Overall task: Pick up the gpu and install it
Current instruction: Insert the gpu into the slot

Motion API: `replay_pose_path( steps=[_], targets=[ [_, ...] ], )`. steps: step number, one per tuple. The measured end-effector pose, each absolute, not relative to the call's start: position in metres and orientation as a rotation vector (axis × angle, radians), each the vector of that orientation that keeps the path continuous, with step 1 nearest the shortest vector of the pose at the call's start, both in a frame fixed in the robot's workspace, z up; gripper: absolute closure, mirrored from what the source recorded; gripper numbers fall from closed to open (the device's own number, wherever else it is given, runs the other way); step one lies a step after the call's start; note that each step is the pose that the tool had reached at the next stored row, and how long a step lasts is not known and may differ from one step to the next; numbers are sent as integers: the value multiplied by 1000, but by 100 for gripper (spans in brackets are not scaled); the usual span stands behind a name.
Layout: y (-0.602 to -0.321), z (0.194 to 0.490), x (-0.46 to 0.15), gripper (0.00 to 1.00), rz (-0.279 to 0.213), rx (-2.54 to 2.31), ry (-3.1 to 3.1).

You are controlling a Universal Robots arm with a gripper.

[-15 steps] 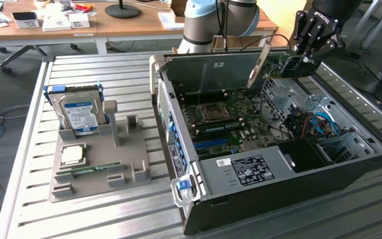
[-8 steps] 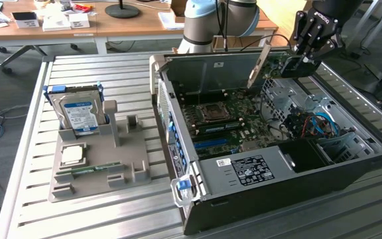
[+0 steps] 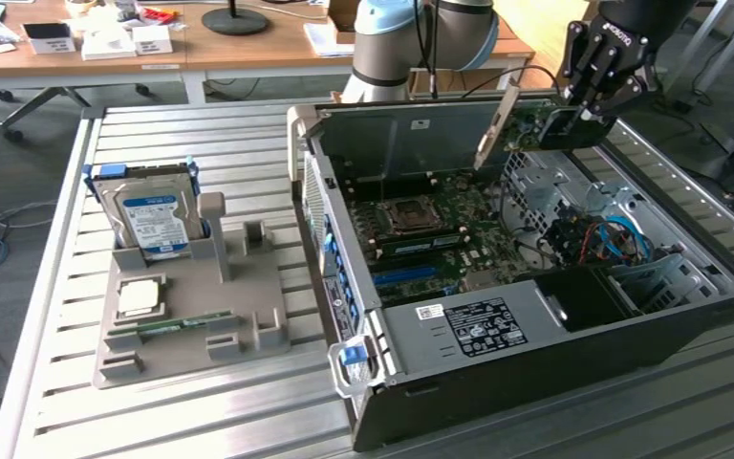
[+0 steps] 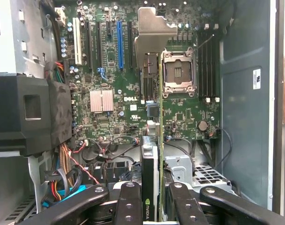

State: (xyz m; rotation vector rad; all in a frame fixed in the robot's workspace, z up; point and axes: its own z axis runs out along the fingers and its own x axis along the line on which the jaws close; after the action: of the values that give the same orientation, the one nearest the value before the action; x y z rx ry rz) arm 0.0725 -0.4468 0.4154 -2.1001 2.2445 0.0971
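The gpu (image 4: 149, 164) shows edge-on in the wrist view, its faces hidden. Its silver bracket (image 4: 154, 37) covers part of the motherboard (image 4: 105, 103) beneath. In the exterior view the arm is cut off at the top edge. The gripper (image 3: 584, 113) points down over the far corner of the open computer case (image 3: 673, 325), its fingers pinching the gpu above the board.

The gpu (image 4: 148, 187) has a matt silver metal bracket (image 4: 154, 33); the table (image 3: 150, 421) is ribbed bare metal.
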Motion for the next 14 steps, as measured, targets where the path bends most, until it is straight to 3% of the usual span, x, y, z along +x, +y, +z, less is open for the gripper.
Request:
replay_pose_path(
  steps=[14],
  targets=[
    [-447,414,72,73,97,-2100,2245]
  ],
)
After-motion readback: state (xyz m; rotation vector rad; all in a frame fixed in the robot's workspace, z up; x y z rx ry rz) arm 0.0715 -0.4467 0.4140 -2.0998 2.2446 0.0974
